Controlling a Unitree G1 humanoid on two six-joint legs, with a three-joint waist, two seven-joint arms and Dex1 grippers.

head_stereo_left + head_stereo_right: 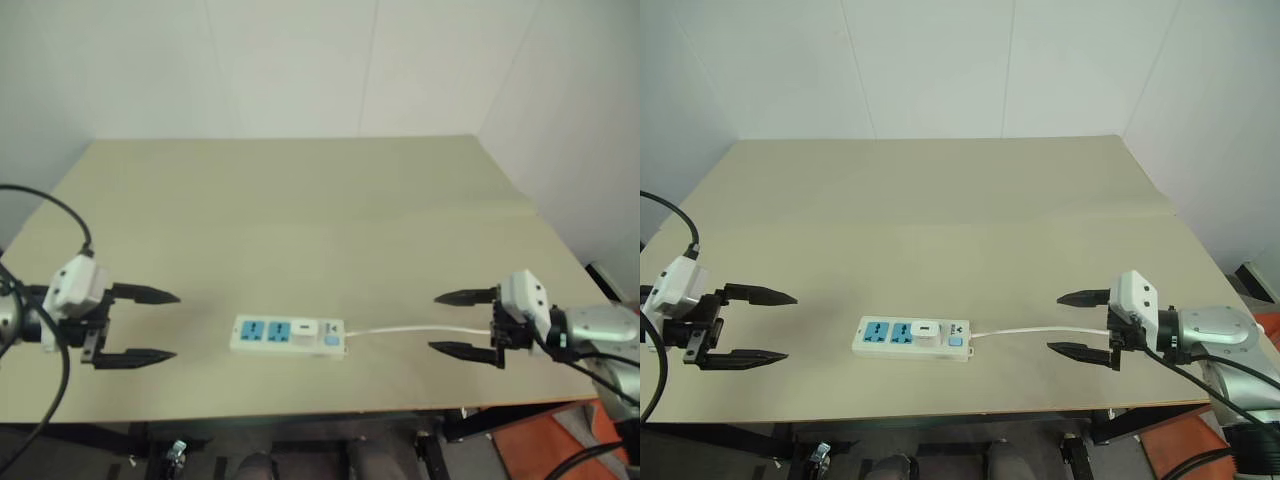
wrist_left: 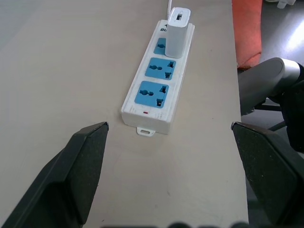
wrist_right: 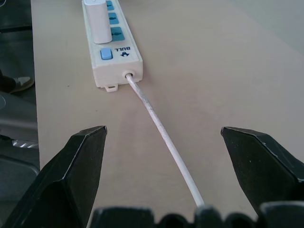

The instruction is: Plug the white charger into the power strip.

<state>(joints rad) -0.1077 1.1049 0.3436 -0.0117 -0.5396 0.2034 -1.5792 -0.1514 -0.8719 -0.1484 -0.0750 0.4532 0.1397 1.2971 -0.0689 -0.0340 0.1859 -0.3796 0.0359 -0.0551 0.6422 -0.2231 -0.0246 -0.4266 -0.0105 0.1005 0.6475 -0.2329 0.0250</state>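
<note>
The power strip (image 1: 288,335) lies flat near the front edge of the table (image 1: 300,200); the white charger (image 1: 306,329) stands upright in the strip's socket nearest the cord end, beside the blue button (image 3: 106,53); the cord (image 1: 420,329) trails from the strip toward the right gripper (image 1: 466,323), fingers spread, empty; the left gripper (image 1: 150,325) hangs well off the strip's far end, fingers wide apart, holding nothing.

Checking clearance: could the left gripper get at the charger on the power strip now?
Probably yes: the open left gripper faces the power strip, bare table between; the charger stands upright in the far socket.
</note>
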